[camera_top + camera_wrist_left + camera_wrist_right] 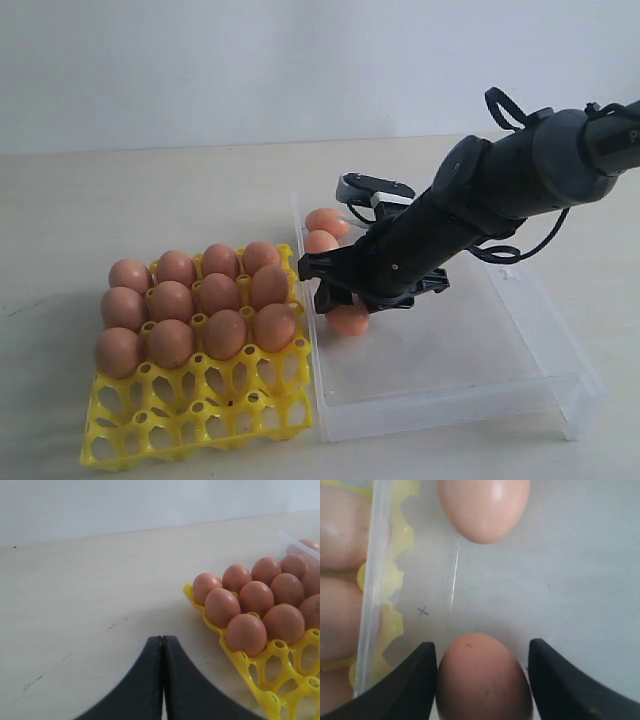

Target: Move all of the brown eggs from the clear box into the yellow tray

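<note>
The right gripper (481,649) is released around one brown egg (482,682) in the clear box (450,408). Next it must clench gently and lift. The left gripper (162,647) is clenched, empty.

Smooth, matt eggs (225,333); glossy yellow plastic tray (190,425); clear shiny plastic box (470,370); pale matt bench (120,200).

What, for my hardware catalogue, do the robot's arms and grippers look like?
The right arm is dark grey and black, in rounded cylindrical segments, with looping black cables and a black module near the wrist. The right gripper and the left gripper have matte black fingers tapering toward the tips.
</note>
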